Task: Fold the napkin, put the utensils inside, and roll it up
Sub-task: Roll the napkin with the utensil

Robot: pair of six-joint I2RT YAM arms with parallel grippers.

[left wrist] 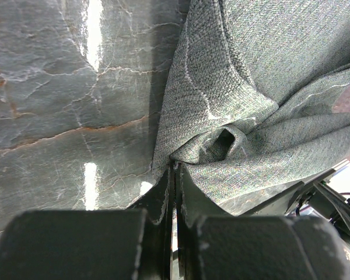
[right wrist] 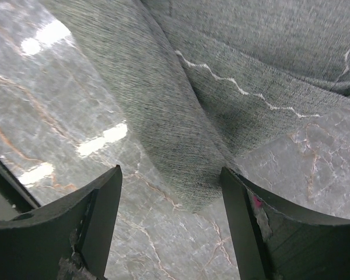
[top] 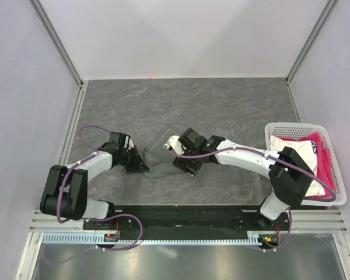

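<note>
Though the napkin point(left wrist: 268, 58) lies half hidden, left claw point(left wrist: 175, 172) clamped on it, right claw point(right wrist: 170, 172) apart

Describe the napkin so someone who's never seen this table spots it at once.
On the grey marble table, look between the left claw and the right claw. The napkin is the dark grey cloth with a pale stitched hem, unlike the white and pink fabrics in the white basket on the right.

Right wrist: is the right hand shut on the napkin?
No, the right hand is open: its fingers stand wide apart, with the napkin fold lying between them unpinched.
</note>
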